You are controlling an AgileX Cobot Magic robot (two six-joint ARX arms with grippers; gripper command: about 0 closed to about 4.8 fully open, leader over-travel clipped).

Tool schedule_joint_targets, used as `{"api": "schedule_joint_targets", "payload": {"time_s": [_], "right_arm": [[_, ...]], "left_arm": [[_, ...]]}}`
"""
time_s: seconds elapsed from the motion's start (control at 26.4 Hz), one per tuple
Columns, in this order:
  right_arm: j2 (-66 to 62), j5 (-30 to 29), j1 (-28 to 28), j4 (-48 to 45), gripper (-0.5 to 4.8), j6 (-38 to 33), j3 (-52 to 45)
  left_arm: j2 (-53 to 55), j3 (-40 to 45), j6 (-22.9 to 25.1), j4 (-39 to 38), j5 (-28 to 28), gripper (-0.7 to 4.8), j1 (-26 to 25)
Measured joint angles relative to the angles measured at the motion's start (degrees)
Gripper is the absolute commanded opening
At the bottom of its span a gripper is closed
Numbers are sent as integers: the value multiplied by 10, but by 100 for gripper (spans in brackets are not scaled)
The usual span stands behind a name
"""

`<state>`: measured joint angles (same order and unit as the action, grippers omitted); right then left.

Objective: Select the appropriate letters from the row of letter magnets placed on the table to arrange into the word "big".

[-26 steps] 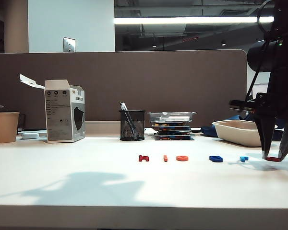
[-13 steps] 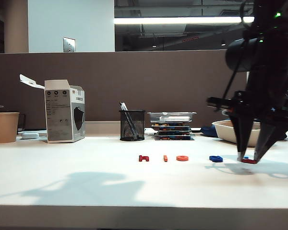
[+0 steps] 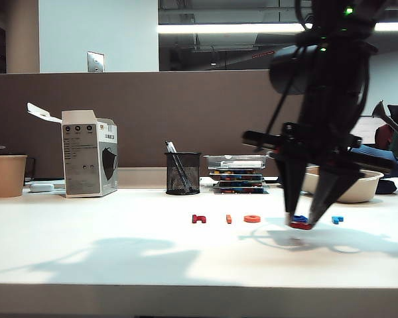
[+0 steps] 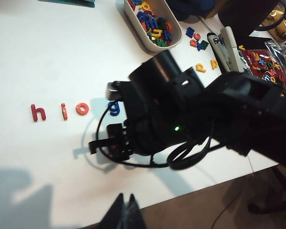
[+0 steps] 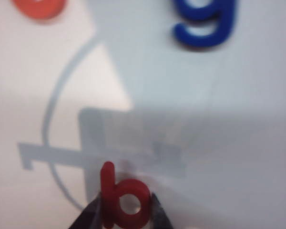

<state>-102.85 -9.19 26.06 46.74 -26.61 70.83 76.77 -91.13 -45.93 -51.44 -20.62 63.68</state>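
My right gripper (image 3: 300, 222) hangs just above the table (image 3: 119, 258), in front of the row of letter magnets, shut on a dark red "b" (image 5: 126, 199). In the right wrist view the b sits upright between the two fingertips. Just beyond it lie the dark blue "g" (image 5: 205, 21) and the orange ring (image 5: 38, 7). The row holds a dark red "h" (image 3: 198, 218), a thin orange-red "i" (image 3: 229, 218), the orange ring (image 3: 252, 218), the g partly behind my fingers, and a light blue piece (image 3: 337, 218). My left gripper (image 4: 126, 194) is shut and empty over the table's front edge.
A mesh pen cup (image 3: 183, 173), a stack of flat cases (image 3: 237, 173), a white carton (image 3: 89, 154) and a paper cup (image 3: 8, 175) line the back. A beige tray (image 4: 178, 36) of loose letters stands at the back right, with more letters scattered beside it.
My right arm has swung left along the row with the red b, from beyond the light blue piece to in front of the blue g. The left arm has kept still.
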Motion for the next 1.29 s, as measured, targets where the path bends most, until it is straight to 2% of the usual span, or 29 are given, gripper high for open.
{"api": "schedule_joint_targets", "payload": {"time_s": [0.42, 0.53, 0.76, 1.29], "right_arm": [[0, 2, 56, -19, 102, -50, 0], [0, 18, 70, -26, 102, -68, -2], [-6, 41, 84, -43, 102, -92, -5], [-42, 40, 110, -58, 103, -107, 8]], "left_arm": [[0, 0, 0, 0, 0, -5, 0], [0, 0, 0, 0, 0, -5, 0], [0, 0, 0, 0, 0, -5, 0], [0, 0, 0, 0, 0, -5, 0]]}}
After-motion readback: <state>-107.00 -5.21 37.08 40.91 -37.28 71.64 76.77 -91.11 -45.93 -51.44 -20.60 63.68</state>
